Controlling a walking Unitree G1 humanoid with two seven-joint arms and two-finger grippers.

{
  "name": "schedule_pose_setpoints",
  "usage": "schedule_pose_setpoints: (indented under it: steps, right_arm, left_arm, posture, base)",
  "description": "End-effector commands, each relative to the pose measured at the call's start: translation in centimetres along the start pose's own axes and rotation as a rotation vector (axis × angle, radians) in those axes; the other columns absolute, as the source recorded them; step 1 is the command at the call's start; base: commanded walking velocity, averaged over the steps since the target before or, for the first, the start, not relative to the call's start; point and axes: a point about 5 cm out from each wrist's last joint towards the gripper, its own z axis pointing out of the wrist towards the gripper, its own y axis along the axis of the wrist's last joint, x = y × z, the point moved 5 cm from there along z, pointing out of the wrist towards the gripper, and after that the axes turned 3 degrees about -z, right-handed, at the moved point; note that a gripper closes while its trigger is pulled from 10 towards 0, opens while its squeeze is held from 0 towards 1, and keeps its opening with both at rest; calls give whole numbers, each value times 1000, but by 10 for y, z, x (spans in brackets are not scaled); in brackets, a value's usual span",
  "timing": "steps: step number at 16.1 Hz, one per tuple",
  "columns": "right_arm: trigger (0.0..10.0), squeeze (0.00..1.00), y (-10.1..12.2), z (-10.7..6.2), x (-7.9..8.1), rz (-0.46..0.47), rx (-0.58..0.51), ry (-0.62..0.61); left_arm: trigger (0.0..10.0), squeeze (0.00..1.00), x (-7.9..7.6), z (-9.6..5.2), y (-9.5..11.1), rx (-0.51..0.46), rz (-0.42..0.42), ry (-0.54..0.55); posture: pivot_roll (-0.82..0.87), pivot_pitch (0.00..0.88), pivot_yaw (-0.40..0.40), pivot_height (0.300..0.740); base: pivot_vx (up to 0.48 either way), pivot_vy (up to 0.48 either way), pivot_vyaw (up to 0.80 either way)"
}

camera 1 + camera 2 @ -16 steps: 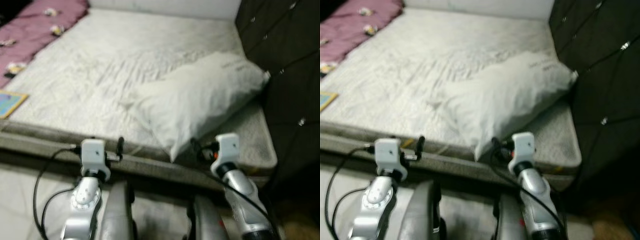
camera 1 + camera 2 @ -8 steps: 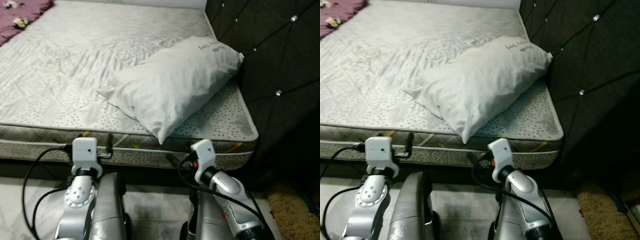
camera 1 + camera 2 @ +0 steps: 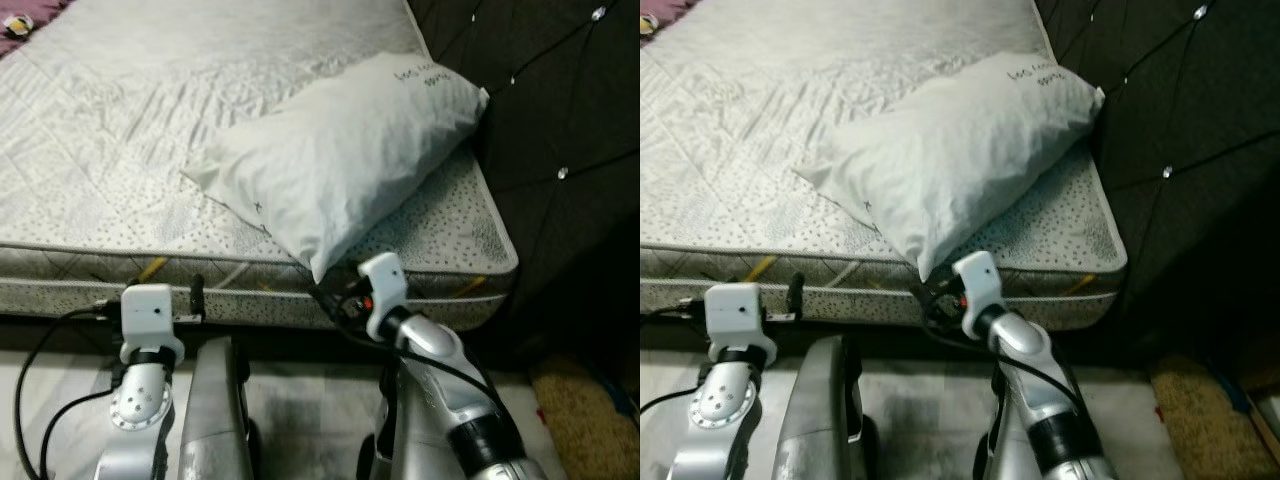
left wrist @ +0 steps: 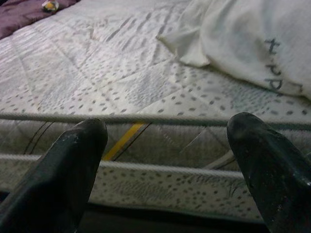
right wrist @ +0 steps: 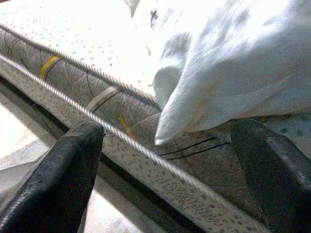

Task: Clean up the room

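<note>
Your right gripper [image 5: 167, 160] hung with fingers spread just below the pillow's [image 3: 335, 155] corner at the mattress [image 3: 120, 130] edge, your left gripper [image 4: 170, 165] likewise apart facing the mattress side, pillow lying diagonally beside the dark headboard [image 3: 560, 120].

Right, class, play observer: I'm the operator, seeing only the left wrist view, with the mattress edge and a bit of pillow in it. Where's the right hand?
Observer: The right hand is open, level with the side of the mattress, aimed at the corner of the pillow that overhangs the edge.
Operator: What's beyond the pillow?
Observer: A dark tufted headboard; the pillow's far end meets it.
</note>
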Motion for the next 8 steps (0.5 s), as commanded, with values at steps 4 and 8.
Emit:
schedule_pose_setpoints:
  steps: [4, 8]
  right_arm:
    - [10000, 0, -1, 14, 9, 3, 36, 9]
    - [10000, 0, 4, 13, 0, 8, 5, -32]
  left_arm:
    - [10000, 0, 10, -9, -4, 29, 20, 16]
    - [10000, 0, 0, -6, 3, 3, 8, -40]
  posture:
    - [102, 137, -42, 515]
    - [89, 123, -38, 515]
  base:
    - [0, 0, 0]
    - [285, 0, 0]
